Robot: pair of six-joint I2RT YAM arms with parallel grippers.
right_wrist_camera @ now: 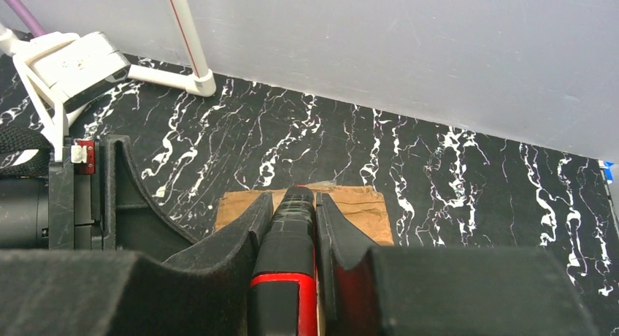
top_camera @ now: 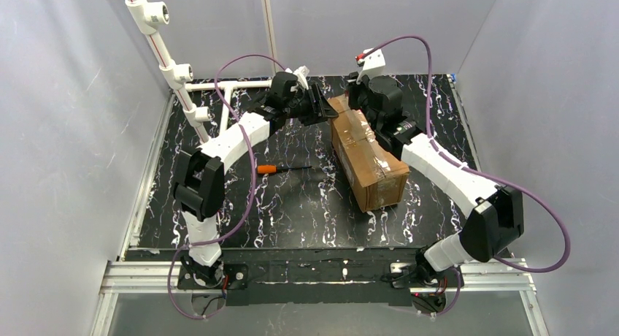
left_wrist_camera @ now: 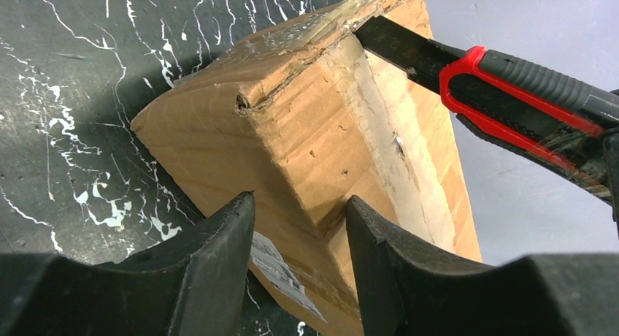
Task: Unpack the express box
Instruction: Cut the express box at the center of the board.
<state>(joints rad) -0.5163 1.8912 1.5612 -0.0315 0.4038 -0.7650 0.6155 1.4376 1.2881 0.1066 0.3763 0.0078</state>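
Note:
The express box (top_camera: 368,157), a long brown taped carton, lies on the black marbled table with its far end between the two arms. My right gripper (top_camera: 363,95) is shut on a black-and-red utility knife (right_wrist_camera: 288,277). In the left wrist view the knife (left_wrist_camera: 511,88) has its blade laid into the taped top seam at the box's far end. My left gripper (left_wrist_camera: 299,201) stands open at that same end. Its fingers straddle a corner ridge of the cardboard (left_wrist_camera: 292,124), just above a white label (left_wrist_camera: 281,274).
An orange-handled screwdriver (top_camera: 277,168) lies on the table left of the box. A white pipe frame (top_camera: 182,80) runs along the back left. Grey walls close in on three sides.

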